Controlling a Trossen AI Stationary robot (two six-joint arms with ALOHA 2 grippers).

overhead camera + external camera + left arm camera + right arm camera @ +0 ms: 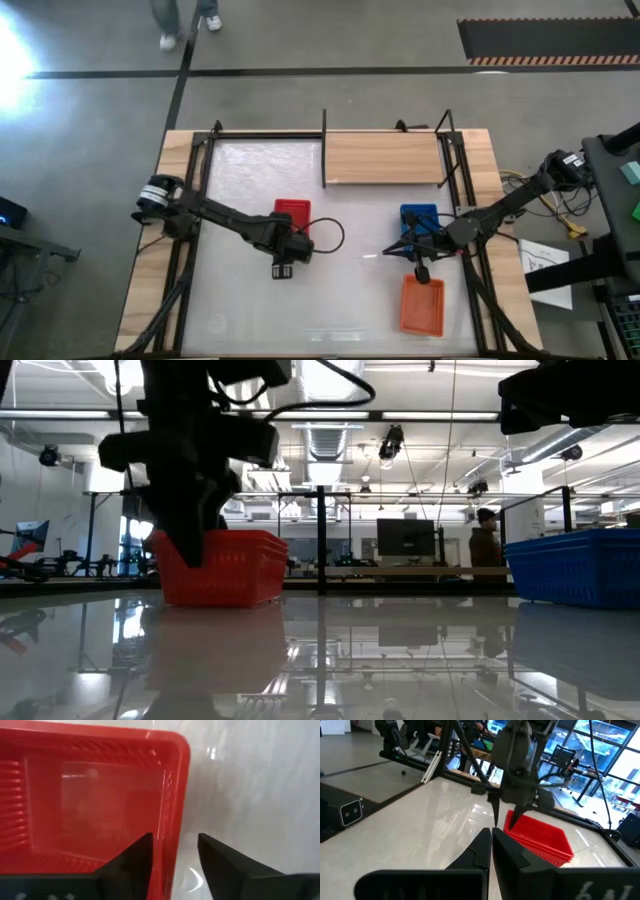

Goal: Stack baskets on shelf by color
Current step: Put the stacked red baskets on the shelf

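A red basket [292, 210] stands on the white table, left of centre. It also shows in the low view [235, 568]. My left gripper [175, 845] is open above it, pointing down. One finger stands inside and one outside a wall [172, 795] of the basket, close to a corner. My right gripper [491, 834] is shut and empty, pointing toward the table's left over bare table beside a blue basket [418, 217]. An orange basket [422, 305] lies nearer the front edge. The light-wood shelf [385, 158] stands at the far edge with nothing on it.
Black frame posts [324, 130] rise at the shelf's ends and along the table's sides. Bare white table lies between the red and blue baskets. A person [487, 545] stands in the room beyond the table.
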